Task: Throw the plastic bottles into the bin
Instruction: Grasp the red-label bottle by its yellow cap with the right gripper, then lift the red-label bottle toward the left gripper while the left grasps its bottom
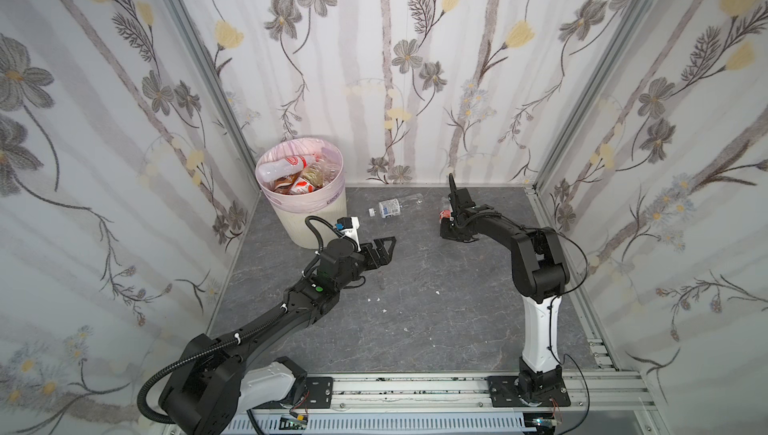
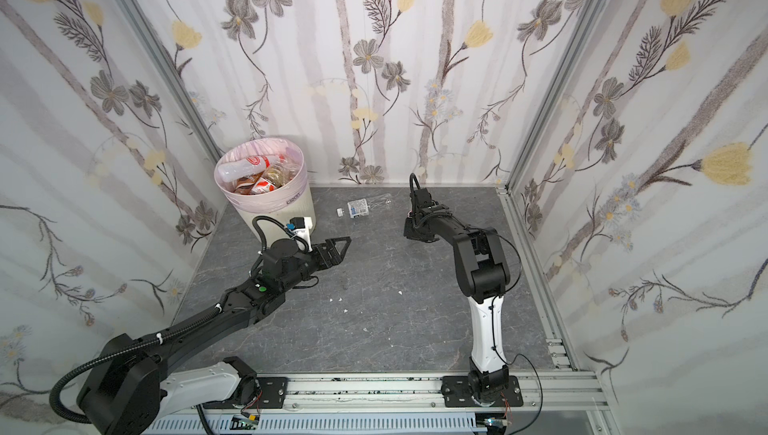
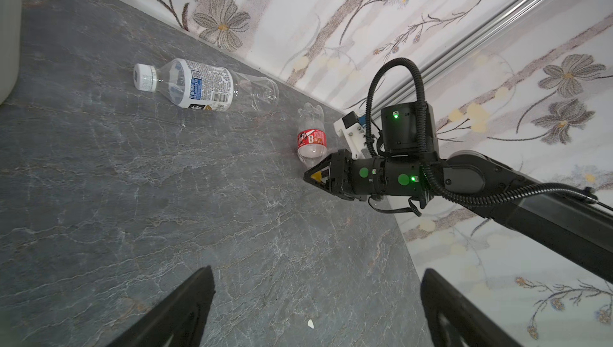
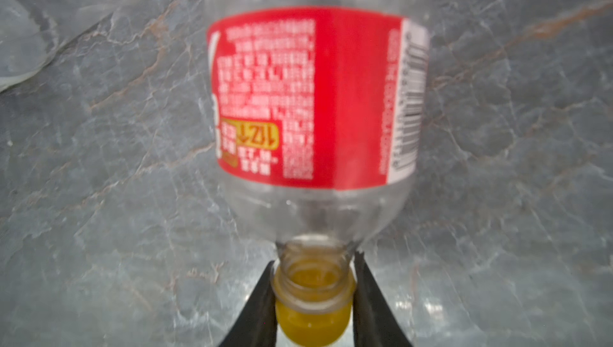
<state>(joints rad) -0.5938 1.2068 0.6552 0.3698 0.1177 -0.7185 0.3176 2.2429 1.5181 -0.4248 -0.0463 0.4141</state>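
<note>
Red-label bottle [image 4: 311, 96], neck pinched in your right gripper [image 4: 314, 260].
Risk: body beyond the jaws (smooth plastic) may swing and twist loose.

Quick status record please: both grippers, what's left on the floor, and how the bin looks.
left gripper: open, empty, near the bin
right gripper: jaws shut on the red-label bottle, at its yellow-capped neck
not yet binned: white-cap bottle, lying on the grey surface
bin: bag-lined, holding several bottles
</note>
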